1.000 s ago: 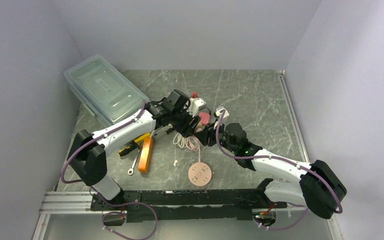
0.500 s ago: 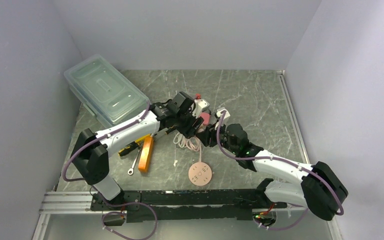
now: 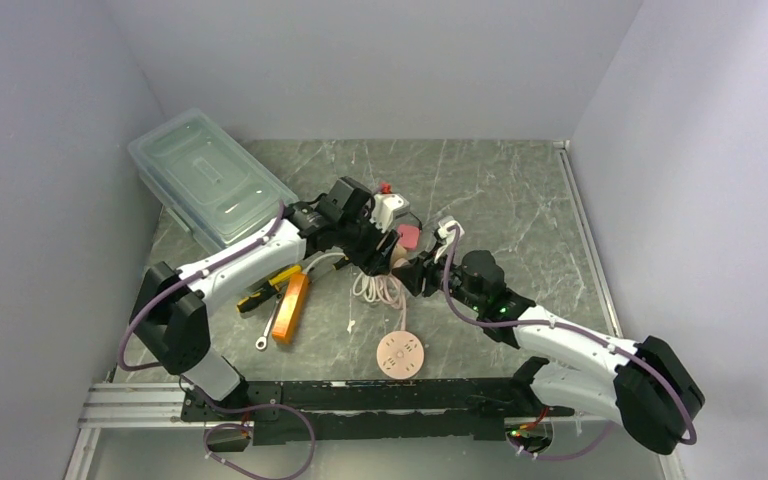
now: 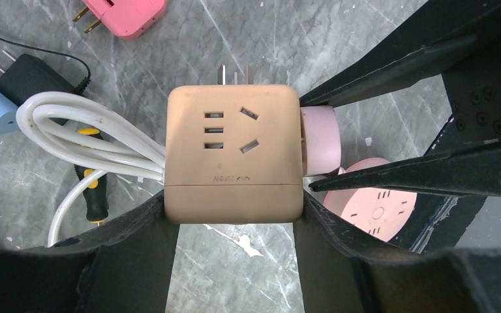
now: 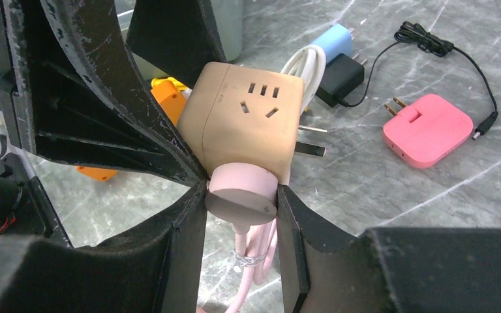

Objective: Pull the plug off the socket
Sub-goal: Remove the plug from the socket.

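Over the marble table (image 3: 520, 190), the left gripper (image 4: 233, 207) clamps the tan socket cube (image 4: 233, 147) by two opposite faces, apparently clear of the surface. The pink plug (image 4: 318, 138) juts from the cube's face on the right arm's side, seated close against it. The right gripper (image 5: 242, 199) pinches the plug across its round body. The plug's axis points from the cube toward the right arm, so a pull would likely run back along that arm, over bare marble. A pink adapter (image 5: 428, 130) and a black charger (image 5: 339, 79) lie well off that line, and the plug's pink cord (image 5: 251, 261) hangs below.
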### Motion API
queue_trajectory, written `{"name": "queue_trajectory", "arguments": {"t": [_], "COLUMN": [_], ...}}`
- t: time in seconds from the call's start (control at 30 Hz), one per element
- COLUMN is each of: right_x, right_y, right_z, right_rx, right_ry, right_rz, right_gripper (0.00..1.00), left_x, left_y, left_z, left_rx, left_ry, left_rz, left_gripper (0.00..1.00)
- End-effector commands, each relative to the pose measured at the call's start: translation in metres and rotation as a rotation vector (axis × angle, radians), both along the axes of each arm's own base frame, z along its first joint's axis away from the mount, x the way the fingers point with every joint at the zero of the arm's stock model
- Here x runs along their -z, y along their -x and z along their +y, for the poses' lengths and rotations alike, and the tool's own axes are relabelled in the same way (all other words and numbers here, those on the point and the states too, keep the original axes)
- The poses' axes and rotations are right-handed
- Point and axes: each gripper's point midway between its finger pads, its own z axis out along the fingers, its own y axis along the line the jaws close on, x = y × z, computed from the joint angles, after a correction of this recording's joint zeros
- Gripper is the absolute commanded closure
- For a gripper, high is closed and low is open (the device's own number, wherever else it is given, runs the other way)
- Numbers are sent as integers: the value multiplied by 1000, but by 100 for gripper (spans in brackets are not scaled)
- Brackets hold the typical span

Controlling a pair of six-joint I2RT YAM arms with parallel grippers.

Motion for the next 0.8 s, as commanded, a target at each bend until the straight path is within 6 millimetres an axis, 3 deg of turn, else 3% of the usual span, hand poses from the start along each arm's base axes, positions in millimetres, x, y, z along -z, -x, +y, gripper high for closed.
{"name": "queue_trajectory", "arguments": {"t": [0.0, 0.23, 0.43, 0.63, 0.77], "right_x": [-23, -17, -20, -16, -18], "right_y": [-11, -25, -15, -14, -11], "right_z": [-8, -9, 12, 16, 15], "right_rx": [24, 147, 227, 217, 98], "right_ry": [-18, 2, 76, 78, 14], "right_rz": [-103, -66, -111, -93, -66], "right_gripper": [100, 100, 100, 100, 100], "left_x": [-24, -13, -2, -6, -10], "left_y": [-1, -20, -29, -27, -25], "left_z": [10, 19, 27, 27, 25], "left_rx": [24, -129, -206, -183, -145], "left_ry": [23, -25, -78, -69, -54], "left_rz": [-74, -61, -55, -66, -82], "left_gripper": [100, 100, 100, 100, 100]}}
